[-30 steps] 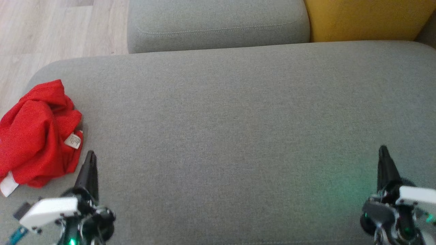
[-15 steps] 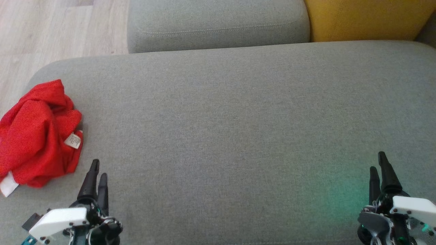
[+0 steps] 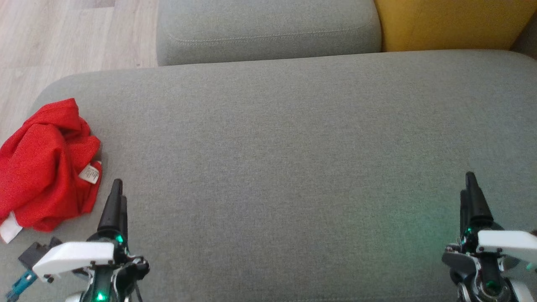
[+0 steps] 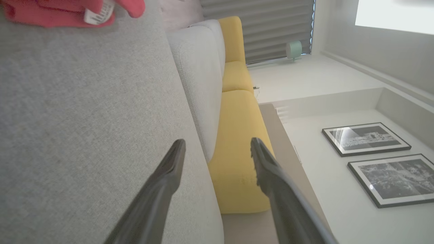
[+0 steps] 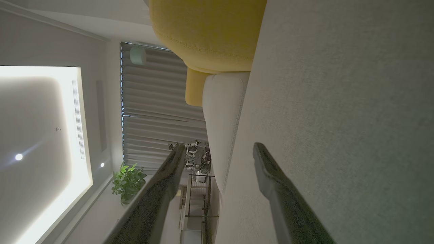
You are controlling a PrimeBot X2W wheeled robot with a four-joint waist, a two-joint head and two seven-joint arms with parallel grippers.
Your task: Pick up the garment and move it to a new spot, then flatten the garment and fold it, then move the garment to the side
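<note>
Status: task at the very start, by my reading.

- Crumpled red fabric garment [image 3: 44, 167]: lies bunched in a heap at the left edge of the grey fabric sofa seat [image 3: 293, 147], toward its near-left corner. Its outer side runs past the picture's left border, so I cannot tell whether it overhangs the seat edge. A white care label [image 3: 90, 174] faces up on the side nearest the seat's middle. Not lifted, not spread, not folded.
- Left gripper [image 3: 120, 189]: above the near edge of the seat, just beside the garment and not touching it. In the left wrist view the fingers stand apart with nothing between them.
- Right gripper [image 3: 467, 183]: near the seat's near-right corner, well apart from the garment. In the right wrist view the fingers stand apart, nothing held.
- The middle of the seat is bare grey cloth, a likely new spot.

Done: nothing that shows. Left: pick-up, move, flatten, fold, set aside. The left arm looks best placed for the first grasp.
</note>
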